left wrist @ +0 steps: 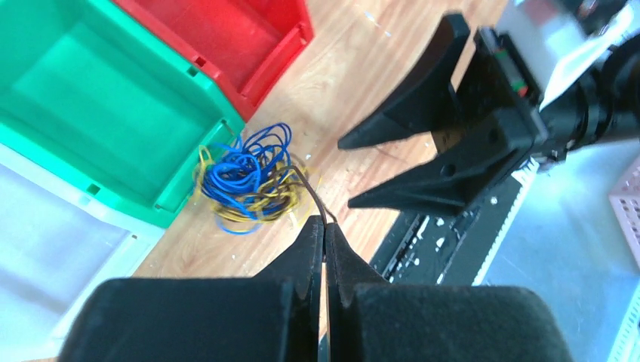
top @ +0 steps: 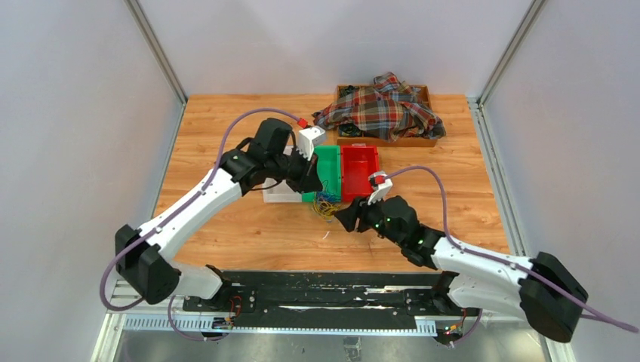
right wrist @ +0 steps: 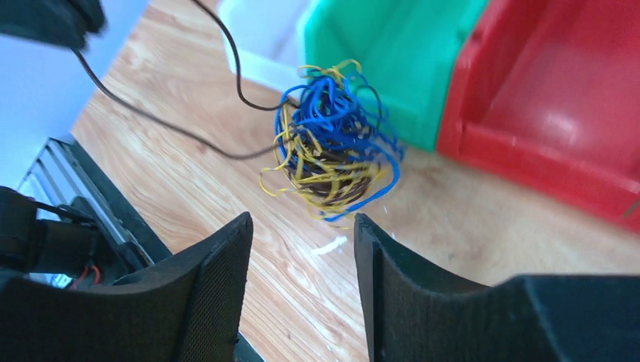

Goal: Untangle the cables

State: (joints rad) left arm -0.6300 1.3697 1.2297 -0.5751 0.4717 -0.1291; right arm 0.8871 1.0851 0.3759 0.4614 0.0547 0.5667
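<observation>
Two arms: both close on one ball of cables (right wrist: pixel 332 143) — the left gripper (left wrist: pixel 324 225) from its 10 o'clock, the right gripper (right wrist: pixel 302 222) from its 4 o'clock, as seen from overhead.
Cables: blue, yellow and dark strands wound into one ball near the middle of the wooden table (top: pixel 256 234), just in front of the bins.
Left claw: pressed together on a dark brown wire (right wrist: pixel 235 72) that runs out of the ball to its tips.
Right claw: fingers apart, holding nothing, aimed at the ball and just short of it.
Step in hand: one strand is pinched as a lead. I judge the dark strand is about to be drawn out, and nothing is separated yet.
Next move: the right claw probably has to close on the body of the ball to anchor it — then the left can draw the strand toward 9 o'clock, slowly, since loops may cinch into a knot.
Around: green bin (left wrist: pixel 98 90) and red bin (left wrist: pixel 226 38) at the ball's 12 o'clock, clear bin (left wrist: pixel 53 249) at its 10 o'clock. Wooden tray (top: pixel 355 140) under a plaid shirt (top: pixel 381 109) at 1 o'clock, well apart.
In the way: the green bin's front wall is just beside the ball, and I cannot tell whether they touch. Both claws crowd the same spot.
</observation>
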